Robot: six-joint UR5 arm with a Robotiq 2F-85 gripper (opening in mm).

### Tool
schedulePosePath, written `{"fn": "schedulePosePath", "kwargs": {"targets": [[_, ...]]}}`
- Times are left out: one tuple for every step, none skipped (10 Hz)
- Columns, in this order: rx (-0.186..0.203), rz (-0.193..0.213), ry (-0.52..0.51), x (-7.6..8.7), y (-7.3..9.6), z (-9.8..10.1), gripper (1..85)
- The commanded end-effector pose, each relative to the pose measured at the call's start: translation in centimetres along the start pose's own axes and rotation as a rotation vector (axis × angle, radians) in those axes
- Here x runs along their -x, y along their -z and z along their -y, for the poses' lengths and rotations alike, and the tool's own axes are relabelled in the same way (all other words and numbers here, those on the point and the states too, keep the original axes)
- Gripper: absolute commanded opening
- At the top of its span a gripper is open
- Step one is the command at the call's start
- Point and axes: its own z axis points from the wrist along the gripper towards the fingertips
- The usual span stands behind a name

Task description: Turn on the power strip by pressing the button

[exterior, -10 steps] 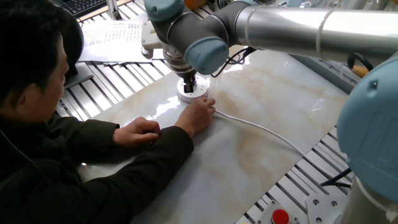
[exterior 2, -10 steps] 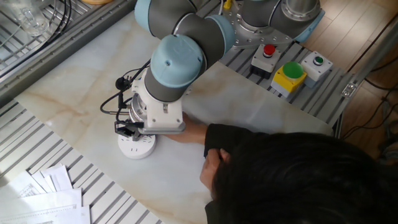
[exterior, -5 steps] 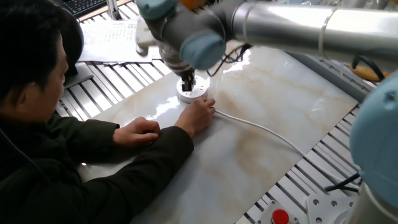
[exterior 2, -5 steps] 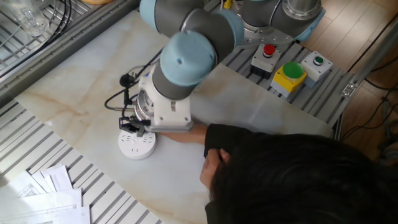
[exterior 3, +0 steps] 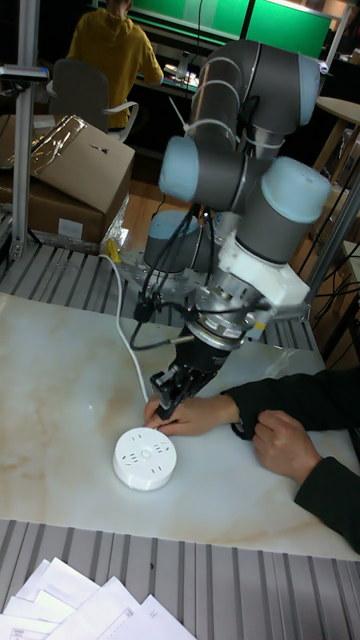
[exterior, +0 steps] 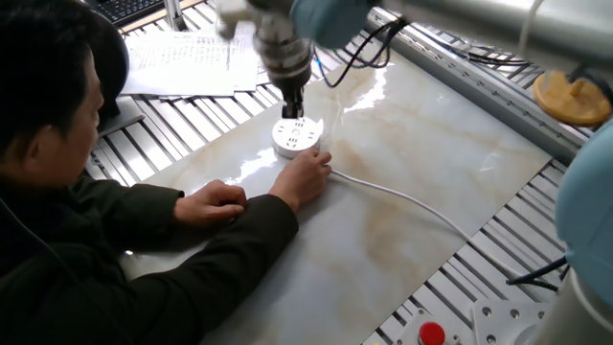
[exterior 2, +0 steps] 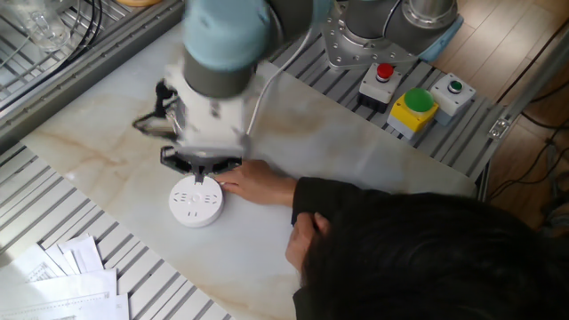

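Note:
The power strip point(exterior: 296, 138) is a small round white puck with dark slots on top, lying on the marble table point(exterior: 402, 163). It also shows in the other fixed view point(exterior 2: 196, 204) and in the tall view point(exterior 3: 145, 458). Its thin white cord point(exterior: 402, 198) runs off to the right. My gripper point(exterior: 292, 103) hangs just above the puck's far edge without touching it point(exterior 2: 200, 176). In the tall view its dark fingers point(exterior 3: 166, 398) lie together, holding nothing. A person's hand point(exterior: 308, 173) rests against the puck's side.
The person leans over the near side of the table, with a second hand point(exterior: 215, 203) flat on it. Papers point(exterior: 182, 57) lie on the slatted frame. Three control boxes, one with a red button and two with green ones point(exterior 2: 411, 105), stand by the arm's base. A red button point(exterior: 431, 333) sits at the front edge.
My gripper has lifted off the top of the power strip, and the arm has moved up. The person's hands and the puck have stayed put.

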Motion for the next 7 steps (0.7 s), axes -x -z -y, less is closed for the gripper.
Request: {"fn": "schedulePosePath", "kwargs": {"targets": [[0.065,0.085,-0.21,0.0,1.4,0.5,1.0],[0.059,0.097,-0.23,0.0,1.2,0.8,1.0],[0.059,0.1,-0.235,0.1,1.1,0.8,1.0],[0.058,0.107,-0.242,0.3,1.1,0.9,1.0],[0.06,0.116,-0.246,0.7,1.0,0.9,1.0],[0.057,0.122,-0.248,0.9,0.9,1.0,1.0],[0.055,0.128,-0.247,1.1,0.7,1.1,1.0]]}}
